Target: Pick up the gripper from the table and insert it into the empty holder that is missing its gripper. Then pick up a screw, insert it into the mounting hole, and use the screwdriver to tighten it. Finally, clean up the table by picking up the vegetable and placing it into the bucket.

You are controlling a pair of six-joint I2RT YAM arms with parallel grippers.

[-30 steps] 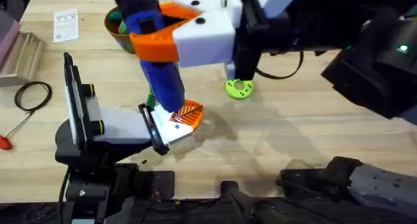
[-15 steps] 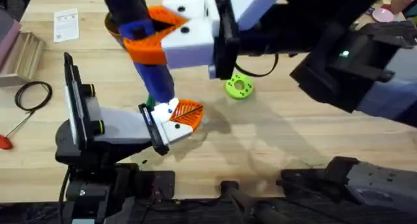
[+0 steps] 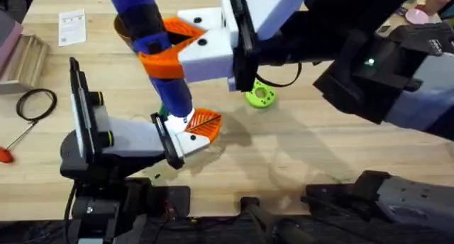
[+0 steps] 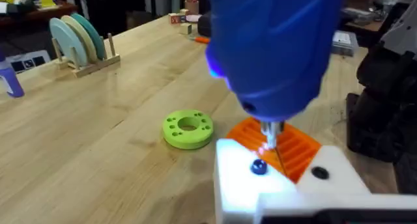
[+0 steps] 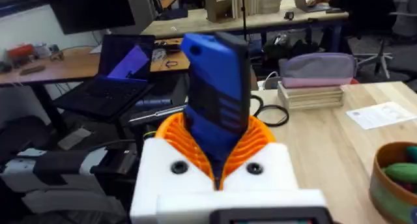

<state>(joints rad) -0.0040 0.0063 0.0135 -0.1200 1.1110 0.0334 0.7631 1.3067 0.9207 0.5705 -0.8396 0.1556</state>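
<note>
My right gripper (image 3: 160, 51) reaches across the table, shut on the blue screwdriver (image 3: 152, 38), with its orange ribbed pads (image 5: 257, 140) clasping the body (image 5: 216, 113). The screwdriver stands tilted. Its metal tip (image 4: 268, 138) comes down on the white holder (image 4: 241, 185) at the left arm's end (image 3: 183, 141), close by a dark screw head (image 4: 258, 167). The orange gripper (image 3: 204, 123) sits seated in that holder (image 4: 296, 149). A sliver of the dark-green vegetable (image 3: 162, 111) shows behind the screwdriver. Partly hidden behind the screwdriver, the bucket (image 3: 122, 25) stands at the back and holds green toy pieces (image 5: 394, 178).
A bright-green disc with holes (image 3: 259, 96) lies right of the holder. At the left are a black cable loop (image 3: 35, 103), a red-handled tool (image 3: 6, 154), a paper card (image 3: 72, 27) and a wooden rack (image 3: 21, 59). Bare table lies at the front right.
The right arm has shifted left with the screwdriver, whose top now leans further left. Its tip stays at the holder. The left arm has not moved.
</note>
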